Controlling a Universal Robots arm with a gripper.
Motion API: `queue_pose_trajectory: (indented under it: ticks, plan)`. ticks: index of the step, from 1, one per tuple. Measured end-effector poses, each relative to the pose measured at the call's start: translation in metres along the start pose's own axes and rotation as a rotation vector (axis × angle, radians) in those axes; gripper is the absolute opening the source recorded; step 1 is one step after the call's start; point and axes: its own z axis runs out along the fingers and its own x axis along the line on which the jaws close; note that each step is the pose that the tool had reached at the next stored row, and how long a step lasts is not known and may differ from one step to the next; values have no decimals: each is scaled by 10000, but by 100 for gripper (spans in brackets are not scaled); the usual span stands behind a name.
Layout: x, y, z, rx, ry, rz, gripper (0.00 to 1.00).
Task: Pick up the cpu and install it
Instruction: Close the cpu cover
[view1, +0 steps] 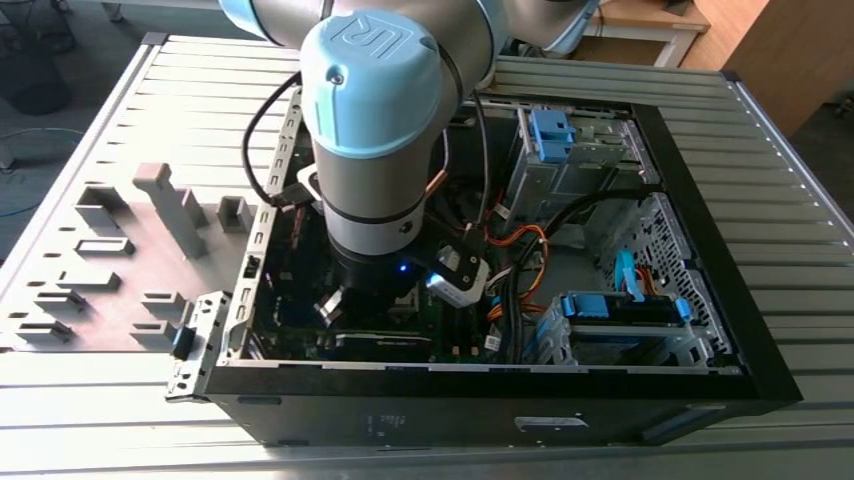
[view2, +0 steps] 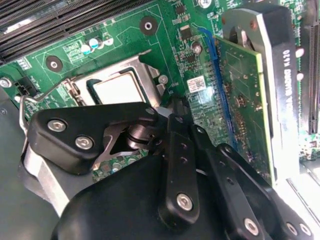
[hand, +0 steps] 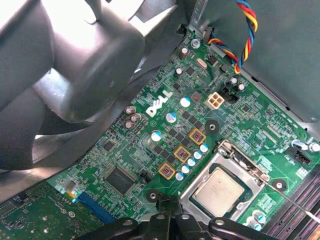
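Observation:
The cpu (hand: 217, 190), a small square chip with a dull silver top, lies flat in its socket on the green motherboard (hand: 150, 145). The metal socket frame (hand: 245, 162) lies around it. The cpu (view2: 116, 89) also appears in the second wrist view, just beyond my black gripper (view2: 167, 107). The fingers are together with nothing between them, and their tips sit at the frame's edge beside the chip. In the first wrist view the gripper (hand: 167, 207) is close to the socket's corner. In the exterior view the arm (view1: 374, 150) reaches down into the open PC case (view1: 721, 300).
An upright expansion card (view2: 240, 90) stands close beside the gripper. Black memory slots (view2: 50, 15) run past the socket. A large fan (hand: 65, 65) and coloured wires (hand: 247, 30) hang over the board. Drive cages (view1: 567, 150) fill the case's far side; a grey fixture tray (view1: 120, 260) lies outside.

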Motion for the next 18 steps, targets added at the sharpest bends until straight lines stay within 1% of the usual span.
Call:
queue_pose_trajectory:
  ticks: [8,14,18]
  plan:
    - [0,0,-2,-5,-7,0,11]
    - [-1,0,-70,-15,-15,-2,11]
    - [-1,0,-73,-18,-17,-2,11]
